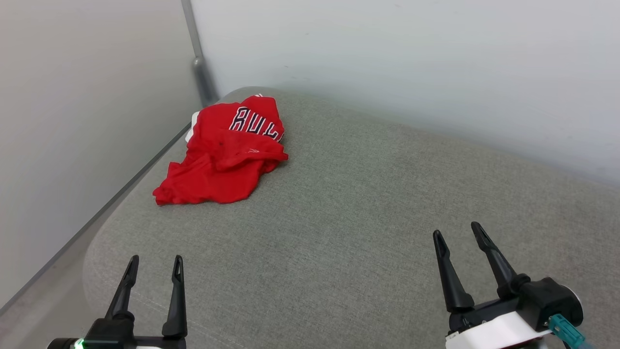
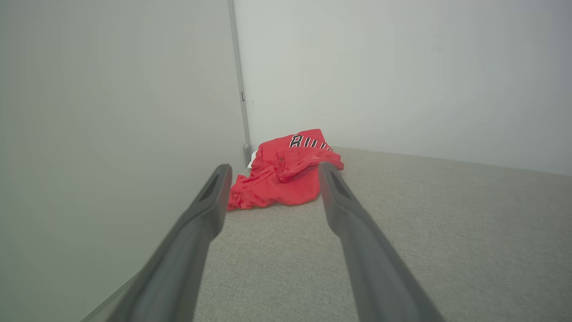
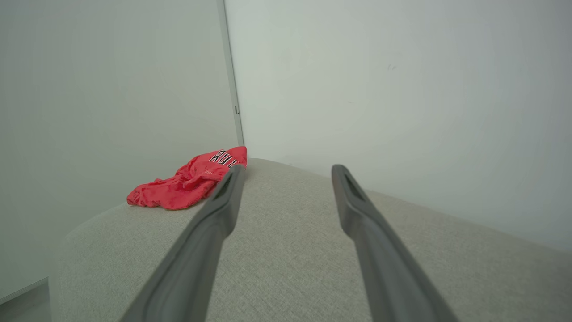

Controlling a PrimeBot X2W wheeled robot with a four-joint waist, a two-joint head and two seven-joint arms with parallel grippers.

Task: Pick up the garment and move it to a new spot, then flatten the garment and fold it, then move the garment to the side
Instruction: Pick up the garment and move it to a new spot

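Now, the shirt [image 1: 220, 160] lies crumpled at ten o'clock on the cushion [image 1: 339, 218]; left gripper [image 1: 156, 260] and right gripper [image 1: 456, 230] hover, fingers [image 1: 176, 300] spread, empty.

Your left gripper [image 1: 156, 260], two long dark fingers, sits low at your left with its fingers parted and nothing between them, while your right gripper [image 1: 457, 230], equally dark, reaches further forward, likewise spread and empty.
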